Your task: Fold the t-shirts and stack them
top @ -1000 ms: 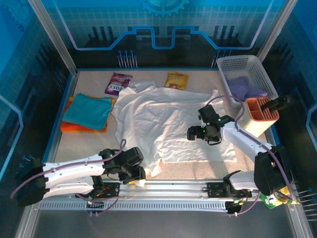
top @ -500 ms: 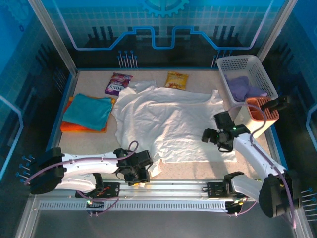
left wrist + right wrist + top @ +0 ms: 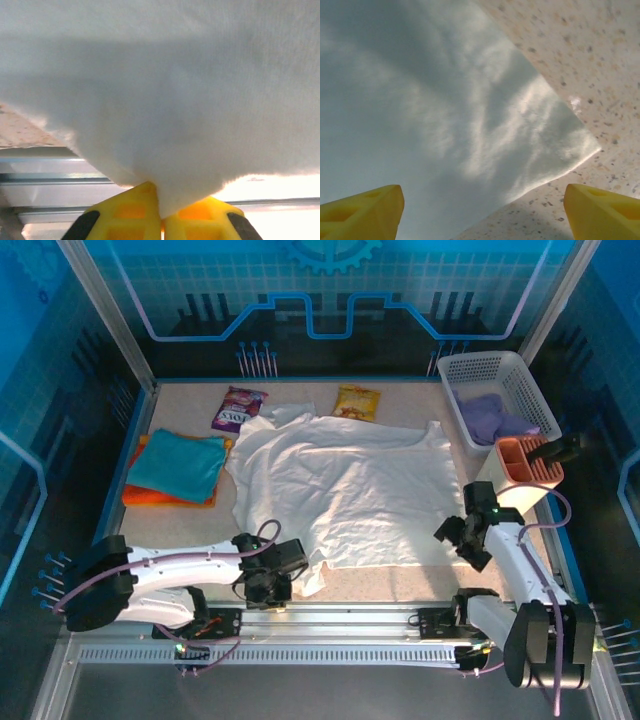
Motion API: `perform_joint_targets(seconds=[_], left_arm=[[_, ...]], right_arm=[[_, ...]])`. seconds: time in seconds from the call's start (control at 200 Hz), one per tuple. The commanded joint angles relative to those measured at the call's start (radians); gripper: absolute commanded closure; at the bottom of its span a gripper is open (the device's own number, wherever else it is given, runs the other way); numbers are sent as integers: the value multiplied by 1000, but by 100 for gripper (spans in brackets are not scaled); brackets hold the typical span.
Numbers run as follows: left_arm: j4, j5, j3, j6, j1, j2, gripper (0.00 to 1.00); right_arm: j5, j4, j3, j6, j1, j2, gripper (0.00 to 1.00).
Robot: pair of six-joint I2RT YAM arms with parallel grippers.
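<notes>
Two grippers are at the near hem of the white t-shirt [image 3: 350,490], which lies spread flat across the middle of the table [image 3: 400,585]. My left gripper [image 3: 161,200] is pinched tight on the shirt's near left corner, with cloth bunched between its yellow fingers [image 3: 125,210] (the fabric stretches away from their tips). My right gripper [image 3: 481,200] stands wide apart over the near right corner and grips nothing. I cannot tell whether its tips touch the cloth. The teal t-shirt [image 3: 178,462] sits folded on top of the orange t-shirt [image 3: 150,497] at the table's left side, just beside the white one's sleeve.
</notes>
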State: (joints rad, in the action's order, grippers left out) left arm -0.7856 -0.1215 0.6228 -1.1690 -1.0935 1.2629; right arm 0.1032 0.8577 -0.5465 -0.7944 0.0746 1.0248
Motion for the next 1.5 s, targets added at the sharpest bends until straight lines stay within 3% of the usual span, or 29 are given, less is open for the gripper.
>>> perform_joint_targets(seconds=[0.0, 0.18, 0.525, 0.71, 0.846, 0.911, 1.031, 1.206, 1.311, 1.496], left_arm=[[-129, 36, 43, 61, 17, -39, 97], [-256, 93, 99, 125, 50, -54, 100], [-331, 155, 128, 172, 125, -166, 100], [-323, 169, 134, 202, 162, -193, 100], [-327, 196, 135, 227, 190, -200, 100], [-339, 220, 146, 248, 215, -214, 100], [-368, 277, 220, 307, 275, -263, 100], [-509, 513, 443, 416, 322, -243, 100], [-436, 595, 507, 539, 376, -263, 100], [-185, 486, 588, 771, 592, -264, 100]], right_arm=[[-45, -9, 42, -38, 32, 19, 20], [-31, -33, 48, -42, 37, 45, 34], [-42, -94, 70, -67, 37, 119, 49], [-45, -126, 81, -68, 37, 126, 64], [-75, -150, 80, -58, 37, 125, 83], [-112, -172, 72, -30, 37, 115, 100], [-133, -152, 8, 8, -1, 85, 100], [28, -76, -109, 30, -182, -20, 100], [34, -108, -170, 75, -236, -62, 100], [38, -143, -392, 216, -295, -34, 100]])
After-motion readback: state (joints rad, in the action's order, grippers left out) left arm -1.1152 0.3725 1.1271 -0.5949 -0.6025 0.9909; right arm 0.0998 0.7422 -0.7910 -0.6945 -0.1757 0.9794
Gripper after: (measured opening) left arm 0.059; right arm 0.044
